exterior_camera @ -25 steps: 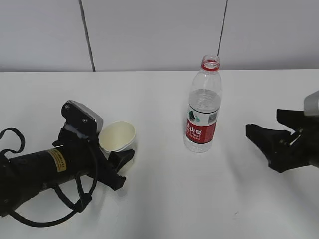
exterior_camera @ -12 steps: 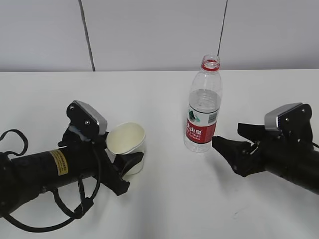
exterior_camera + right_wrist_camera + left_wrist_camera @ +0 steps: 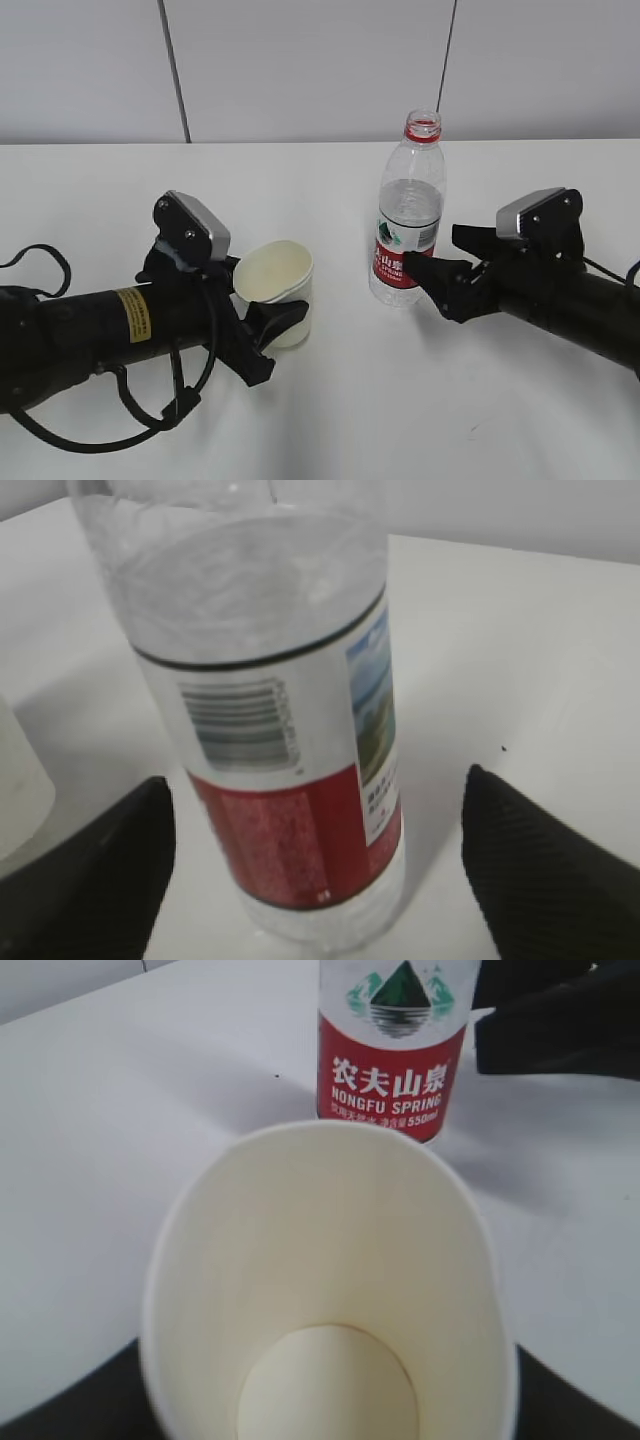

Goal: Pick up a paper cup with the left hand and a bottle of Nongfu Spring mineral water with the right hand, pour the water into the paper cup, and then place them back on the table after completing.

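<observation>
White table (image 3: 330,420) carrying all objects; its far edge meets a grey panelled wall (image 3: 300,60). Left hand (image 3: 268,322), a black arm with a yellow label, lies low at the left; its rear is cut off by the picture edge. Its fingers clamp the paper cup (image 3: 277,290) from both sides, though the far finger is hidden behind the cup. In the left wrist view the cup (image 3: 330,1300) is tilted toward the camera and dry inside, with only its bare bottom showing. Right hand (image 3: 435,262), a black arm entering from the right, has its fingers spread, one on each side of the bottle's red label, not yet closed; contact cannot be made out. Nongfu Spring bottle (image 3: 408,215) stands upright at centre, cap off, neck ring red. The water (image 3: 412,203) fills it to about two thirds. In the right wrist view the bottle (image 3: 270,720) rises between the two fingertips (image 3: 540,870), top cut off.
</observation>
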